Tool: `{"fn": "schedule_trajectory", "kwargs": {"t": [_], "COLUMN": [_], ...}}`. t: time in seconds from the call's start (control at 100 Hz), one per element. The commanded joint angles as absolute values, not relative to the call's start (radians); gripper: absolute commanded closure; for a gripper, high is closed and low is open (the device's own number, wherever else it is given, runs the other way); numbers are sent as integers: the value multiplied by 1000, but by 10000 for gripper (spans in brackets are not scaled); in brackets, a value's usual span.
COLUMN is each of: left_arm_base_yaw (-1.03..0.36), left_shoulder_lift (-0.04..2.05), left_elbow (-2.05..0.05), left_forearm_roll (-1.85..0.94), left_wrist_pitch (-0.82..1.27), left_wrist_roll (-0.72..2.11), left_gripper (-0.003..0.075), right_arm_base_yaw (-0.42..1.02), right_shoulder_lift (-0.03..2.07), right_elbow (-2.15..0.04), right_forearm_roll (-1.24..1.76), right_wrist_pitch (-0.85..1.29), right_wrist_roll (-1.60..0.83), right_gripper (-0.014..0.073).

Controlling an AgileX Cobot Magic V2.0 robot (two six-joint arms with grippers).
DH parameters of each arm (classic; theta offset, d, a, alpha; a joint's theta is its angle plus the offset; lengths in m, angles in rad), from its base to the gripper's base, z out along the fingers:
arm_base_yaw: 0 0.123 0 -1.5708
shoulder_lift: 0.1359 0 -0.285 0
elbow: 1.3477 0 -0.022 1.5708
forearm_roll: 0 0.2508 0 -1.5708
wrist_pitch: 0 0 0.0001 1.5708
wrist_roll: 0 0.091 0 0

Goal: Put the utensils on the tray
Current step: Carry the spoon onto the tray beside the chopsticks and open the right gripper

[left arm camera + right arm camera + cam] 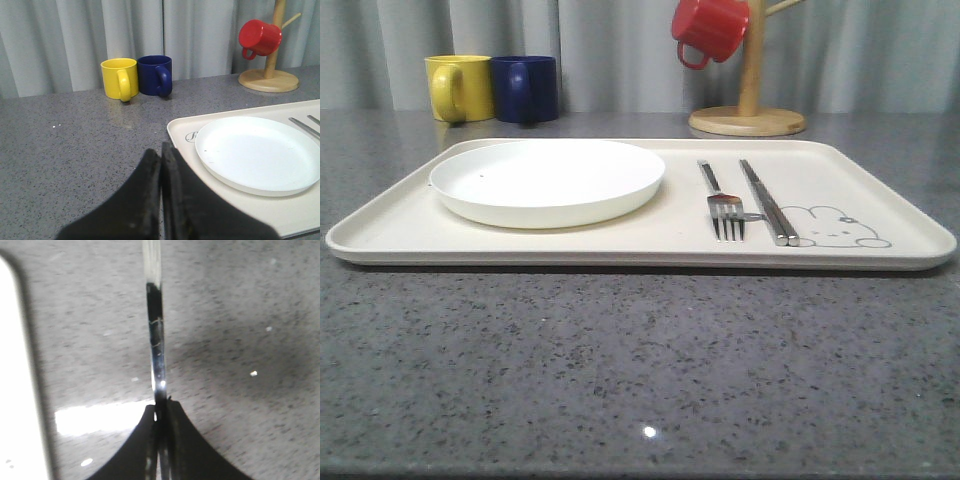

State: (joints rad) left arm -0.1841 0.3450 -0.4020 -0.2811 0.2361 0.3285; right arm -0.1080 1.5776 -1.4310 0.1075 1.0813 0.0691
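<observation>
The cream tray (620, 248) lies across the grey counter with a fork (724, 210) and a pair of chopsticks (767, 205) side by side on its right half, next to the bunny drawing. My left gripper (161, 150) is shut with nothing in it, held up high, well short of the tray. My right gripper (161, 407) is shut on a slim shiny silver utensil (156, 330), seen edge-on and sticking out over the counter. A pale rounded edge, apparently the tray (12, 365), lies to one side of it.
A round white plate (548, 180) fills the tray's left half. Behind the tray stand a yellow mug (460, 88) and a dark blue mug (525, 88). A red mug (710, 28) hangs on a wooden mug tree (750, 112) at the back right.
</observation>
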Motion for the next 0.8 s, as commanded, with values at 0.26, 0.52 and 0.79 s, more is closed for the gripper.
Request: {"fn": "schedule_trajectory", "kwargs": {"t": [0.26,0.52,0.79], "left_arm_base_yaw": [-190,-190,-190], "left_shoulder_lift": [352,352,352], "left_elbow": [-432,-432,-432], "left_forearm_roll": [-295,-295,-295], "left_wrist_pitch": [155,155,155], "left_wrist_roll": [324,324,324], "left_gripper": [738,738,738], "right_arm_base_yaw": [168,333,346], "right_shoulder_lift": [1516,1588,1679], "right_elbow": [-1464,-1464,-1464], "right_forearm_roll": [58,-49,-47], "right_wrist_pitch": [991,950,919], "right_wrist_roll": [290,449,488], "right_gripper": [648,648,648]}}
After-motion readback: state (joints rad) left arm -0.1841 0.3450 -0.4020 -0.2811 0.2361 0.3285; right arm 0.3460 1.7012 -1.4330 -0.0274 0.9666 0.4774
